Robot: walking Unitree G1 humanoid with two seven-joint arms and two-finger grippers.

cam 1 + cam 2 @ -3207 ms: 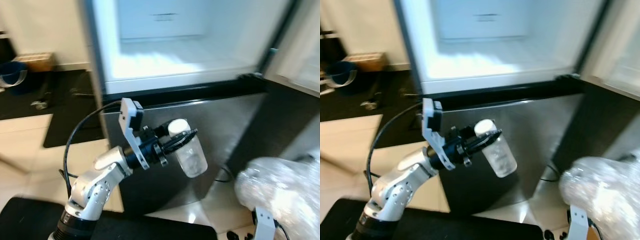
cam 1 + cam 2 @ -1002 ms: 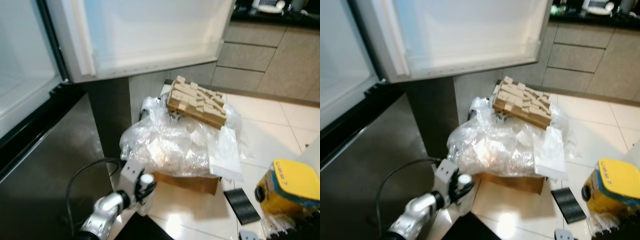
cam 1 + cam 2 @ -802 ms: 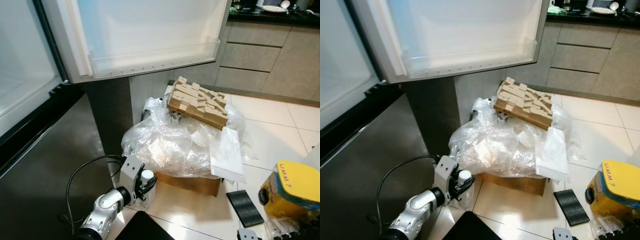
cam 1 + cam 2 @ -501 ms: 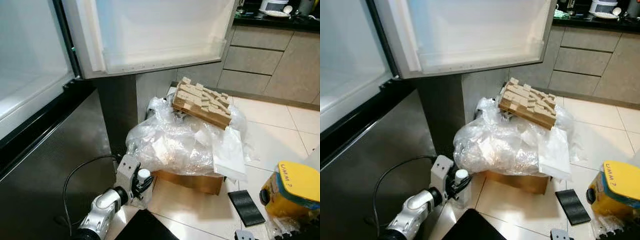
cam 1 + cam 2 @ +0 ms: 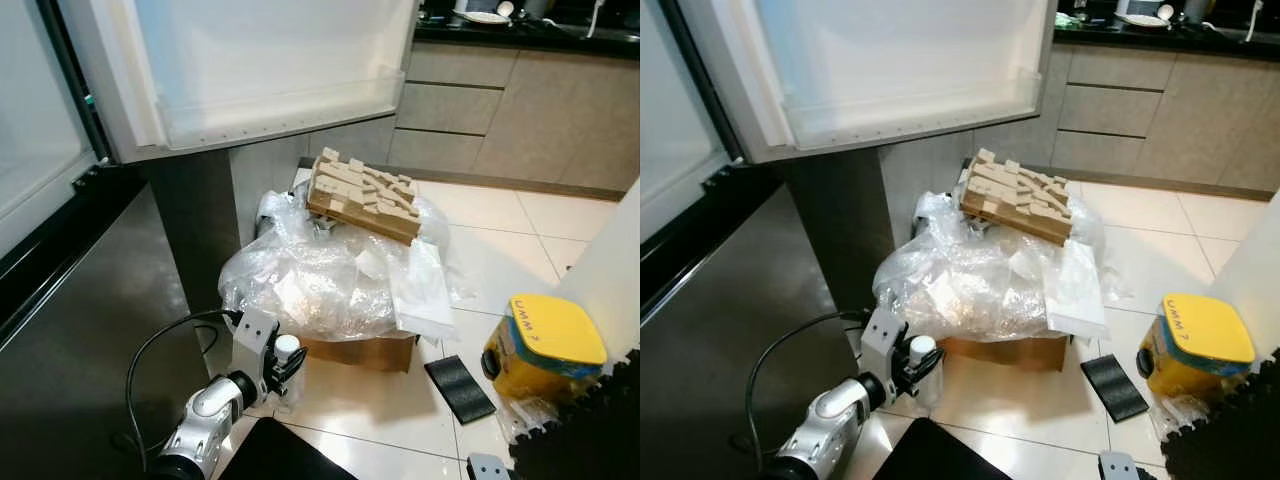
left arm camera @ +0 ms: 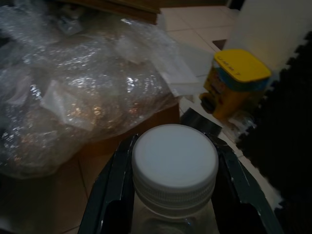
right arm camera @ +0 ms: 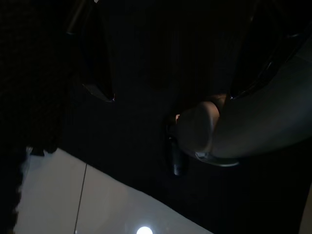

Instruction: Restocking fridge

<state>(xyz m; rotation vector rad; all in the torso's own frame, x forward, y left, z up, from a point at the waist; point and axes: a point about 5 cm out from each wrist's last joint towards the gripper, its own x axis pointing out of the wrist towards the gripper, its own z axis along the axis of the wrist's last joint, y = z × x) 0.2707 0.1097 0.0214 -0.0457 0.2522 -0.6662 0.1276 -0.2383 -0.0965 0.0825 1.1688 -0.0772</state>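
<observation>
Kitchen tile floor, fridge door (image 5: 260, 70) open above | bubble-wrap pile (image 5: 320, 270) on box right of door | my left gripper (image 6: 173, 190) low beside pile, fingers clamped on jar (image 6: 174, 168) just under its white cap | jar seems light, rigid, slick plastic; neck hold suits | right gripper: cannot tell

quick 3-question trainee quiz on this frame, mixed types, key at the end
1. True or false: the left gripper is shut on the clear white-capped jar.
2. What rests on top of the crumpled clear plastic wrap? A) stack of tan wooden blocks B) kettle C) shoe
3. Fill in: the squarish tub on the floor tiles has a ____ lid.

Key: 1 true; 2 A; 3 yellow
</observation>
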